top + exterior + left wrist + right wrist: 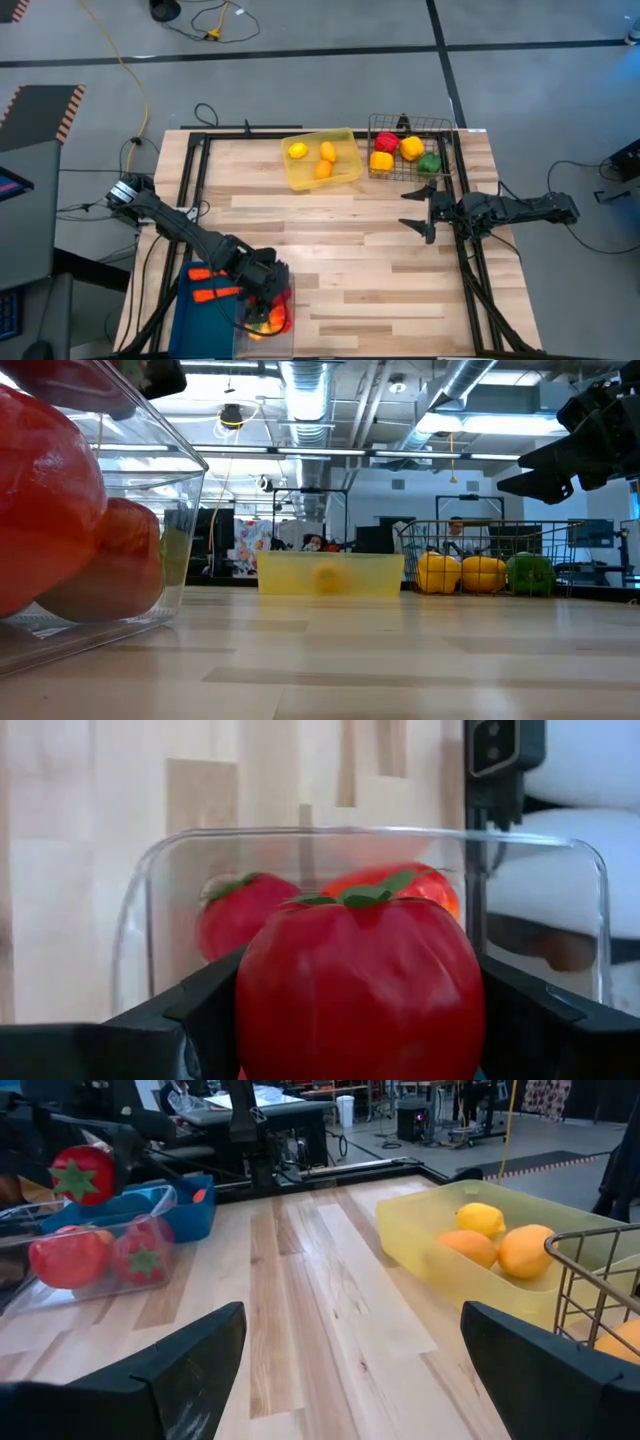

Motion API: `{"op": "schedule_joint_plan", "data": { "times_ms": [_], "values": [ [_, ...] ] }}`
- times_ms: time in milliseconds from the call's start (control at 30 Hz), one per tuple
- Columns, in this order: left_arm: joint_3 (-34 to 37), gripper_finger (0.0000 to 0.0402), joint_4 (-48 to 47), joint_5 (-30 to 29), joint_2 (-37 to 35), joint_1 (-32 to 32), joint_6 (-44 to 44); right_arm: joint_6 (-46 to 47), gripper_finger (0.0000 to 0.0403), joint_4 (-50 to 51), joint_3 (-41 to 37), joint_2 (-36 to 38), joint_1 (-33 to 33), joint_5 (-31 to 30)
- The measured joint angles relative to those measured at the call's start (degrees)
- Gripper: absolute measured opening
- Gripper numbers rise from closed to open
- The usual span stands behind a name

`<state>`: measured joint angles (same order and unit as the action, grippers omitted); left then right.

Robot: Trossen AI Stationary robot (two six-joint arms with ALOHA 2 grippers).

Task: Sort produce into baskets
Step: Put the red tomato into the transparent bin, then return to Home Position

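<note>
Tomato, red with a green calyx, clamped between the fingers of the left gripper, held over the clear plastic bin at the table's near left corner. Bin contents: two more red tomatoes and a yellow-orange piece of produce resting on its floor. Blue bin just beside the clear one, holding orange carrots.

Right gripper: fingers spread wide apart, empty, hovering above the right side of the wooden table, just in front of the wire basket.

Wire basket, far right: red, orange, yellow and green peppers.

Yellow tray, far centre, just beside the wire basket: one yellow lemon and two oranges.

Table middle: bare wood.
</note>
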<state>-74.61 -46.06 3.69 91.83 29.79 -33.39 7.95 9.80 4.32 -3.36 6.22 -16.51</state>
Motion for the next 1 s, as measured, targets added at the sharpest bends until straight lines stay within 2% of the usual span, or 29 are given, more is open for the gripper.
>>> {"op": "schedule_joint_plan", "data": {
  "times_ms": [400,667,867,933,1000],
  "values": [
    [0.00,0.0315,-0.08,-0.81,0.07,0.16,-3.64,0.15,0.0397,0.00,-0.04,0.00,0.00,0.00],
    [0.00,0.0370,-0.98,-0.44,0.09,0.14,-3.76,0.13,0.0397,0.02,-0.07,0.00,0.00,0.00],
    [0.00,0.0388,-1.01,3.53,0.04,-1.22,-3.10,0.11,0.0397,0.02,-0.09,0.00,0.00,0.00],
    [0.02,0.0387,-1.17,2.77,-0.84,-1.54,-1.95,0.10,0.0397,0.03,-0.09,0.00,0.00,0.00],
    [0.02,0.0387,-1.93,-0.92,-3.24,-1.63,-0.94,0.06,0.0397,0.04,-0.09,0.00,0.00,0.00]
  ]
}}
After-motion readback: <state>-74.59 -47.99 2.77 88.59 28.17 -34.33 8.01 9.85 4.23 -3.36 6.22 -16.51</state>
